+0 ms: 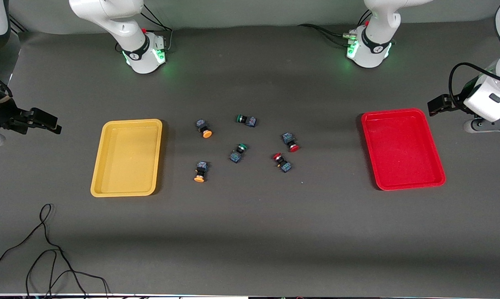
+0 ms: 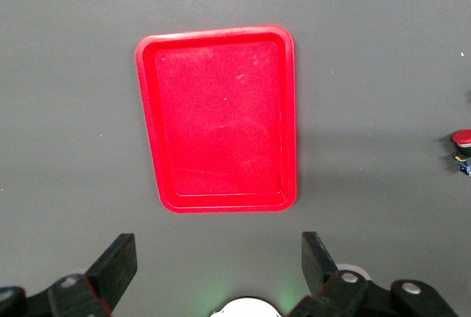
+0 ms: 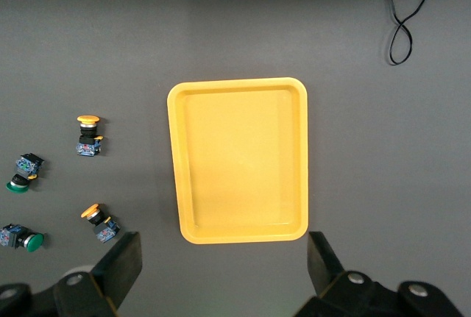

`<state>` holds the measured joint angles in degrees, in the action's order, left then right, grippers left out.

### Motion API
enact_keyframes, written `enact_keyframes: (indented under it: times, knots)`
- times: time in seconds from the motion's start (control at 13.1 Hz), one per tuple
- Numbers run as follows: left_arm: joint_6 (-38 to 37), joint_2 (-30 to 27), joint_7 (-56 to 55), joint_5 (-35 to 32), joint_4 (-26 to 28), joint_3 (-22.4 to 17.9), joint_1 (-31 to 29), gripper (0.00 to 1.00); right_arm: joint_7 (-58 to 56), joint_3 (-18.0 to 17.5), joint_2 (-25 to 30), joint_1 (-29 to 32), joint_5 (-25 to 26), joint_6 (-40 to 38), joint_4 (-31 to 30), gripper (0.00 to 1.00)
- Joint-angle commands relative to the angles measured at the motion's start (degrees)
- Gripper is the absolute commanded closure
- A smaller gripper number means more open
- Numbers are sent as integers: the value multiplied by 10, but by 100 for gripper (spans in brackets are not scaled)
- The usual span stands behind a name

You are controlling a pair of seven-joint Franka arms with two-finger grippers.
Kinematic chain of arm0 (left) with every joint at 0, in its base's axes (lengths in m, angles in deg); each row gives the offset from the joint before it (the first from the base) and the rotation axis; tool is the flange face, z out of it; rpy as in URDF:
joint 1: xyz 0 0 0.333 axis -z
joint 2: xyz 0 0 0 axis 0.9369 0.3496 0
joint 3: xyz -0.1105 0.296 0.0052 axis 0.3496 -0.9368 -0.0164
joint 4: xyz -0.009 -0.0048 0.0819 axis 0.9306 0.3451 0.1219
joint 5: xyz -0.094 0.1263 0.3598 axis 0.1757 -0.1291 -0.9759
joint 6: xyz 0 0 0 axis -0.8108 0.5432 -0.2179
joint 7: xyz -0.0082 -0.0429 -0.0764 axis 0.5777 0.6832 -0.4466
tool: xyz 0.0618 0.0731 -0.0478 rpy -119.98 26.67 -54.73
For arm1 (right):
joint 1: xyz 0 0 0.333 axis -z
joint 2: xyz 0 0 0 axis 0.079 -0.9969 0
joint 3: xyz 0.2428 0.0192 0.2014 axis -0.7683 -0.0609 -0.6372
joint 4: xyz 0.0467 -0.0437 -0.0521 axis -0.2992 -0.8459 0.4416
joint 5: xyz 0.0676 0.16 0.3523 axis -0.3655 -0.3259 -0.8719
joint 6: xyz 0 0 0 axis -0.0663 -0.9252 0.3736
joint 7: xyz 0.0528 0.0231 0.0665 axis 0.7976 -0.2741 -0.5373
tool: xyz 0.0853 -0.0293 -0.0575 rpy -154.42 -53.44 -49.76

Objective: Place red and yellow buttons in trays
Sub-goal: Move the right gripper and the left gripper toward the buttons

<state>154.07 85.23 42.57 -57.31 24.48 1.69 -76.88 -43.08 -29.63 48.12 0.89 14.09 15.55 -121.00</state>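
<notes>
Two yellow-capped buttons lie beside the empty yellow tray. Two red-capped buttons lie toward the empty red tray. My right gripper is open and empty, up over the table at the right arm's end, past the yellow tray. Its wrist view shows both yellow buttons. My left gripper is open and empty, up by the red tray at the left arm's end. One red button shows at the edge of the left wrist view.
Two green-capped buttons lie among the others at mid table, and both show in the right wrist view. A loose black cable lies near the table's front edge, nearer the camera than the yellow tray.
</notes>
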Motion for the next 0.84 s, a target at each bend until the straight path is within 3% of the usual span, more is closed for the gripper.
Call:
enact_keyframes:
  times: [0.0, 0.46, 0.61, 0.76]
  knots:
    - [-6, -6, 5, 0, 2, -3, 4, 0, 6, -3, 7, 2, -9, 4, -3, 0]
    - [-6, -7, 6, 1, 2, -3, 5, 0, 14, -4, 11, -18, -9, 7, -22, 0]
    - [-6, -6, 7, 1, 2, -3, 4, 0, 47, -5, 29, -36, -10, 17, -58, 0]
    - [-6, -6, 7, 1, 2, -3, 4, 0, 81, -4, 71, -84, -10, 57, -134, 0]
